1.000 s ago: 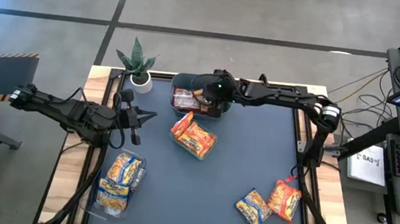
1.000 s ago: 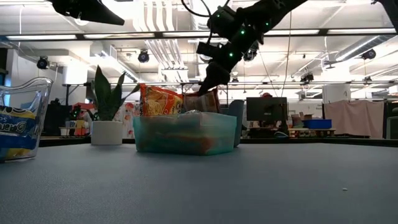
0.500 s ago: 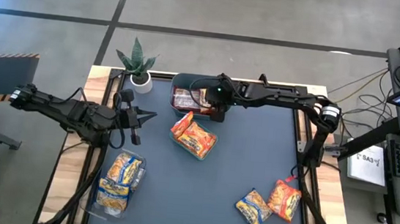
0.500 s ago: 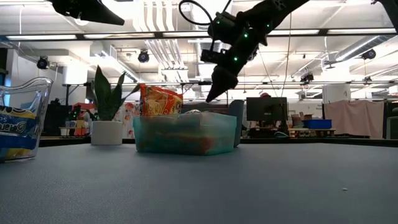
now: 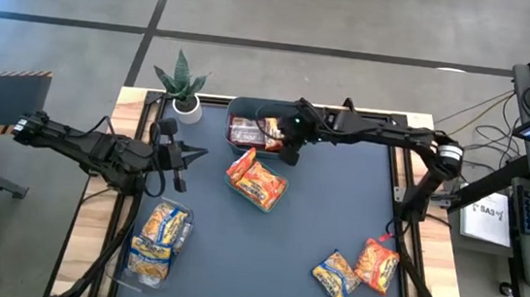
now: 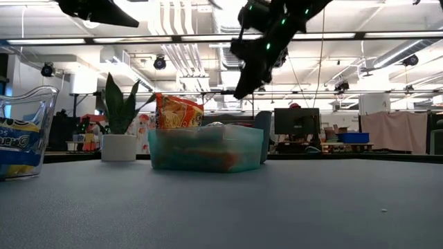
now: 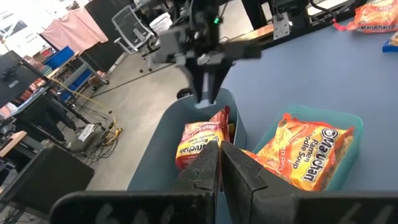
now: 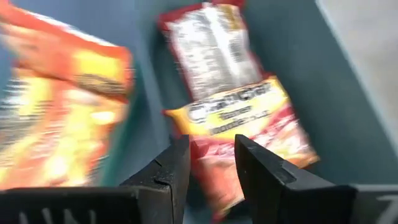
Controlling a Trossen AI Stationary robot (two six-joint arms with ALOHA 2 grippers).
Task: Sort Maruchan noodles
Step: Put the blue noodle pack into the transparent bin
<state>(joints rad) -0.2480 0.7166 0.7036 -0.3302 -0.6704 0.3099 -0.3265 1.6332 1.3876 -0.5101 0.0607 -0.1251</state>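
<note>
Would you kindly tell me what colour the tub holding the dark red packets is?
The tub is opaque dark grey-teal, clearest in the wrist views.

orange packet [image 8: 59,99]: blurred, edge-cropped | clear bin [image 6: 24,131]: cut off at edge

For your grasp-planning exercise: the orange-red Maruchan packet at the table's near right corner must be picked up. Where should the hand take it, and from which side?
Judging by the high view, the orange-red packet lies flat, its left edge against the yellow packet. Come straight down from above and pinch across its free right-hand edge, probably at the crimped end seam, where the hand need not touch the neighbour.
</note>
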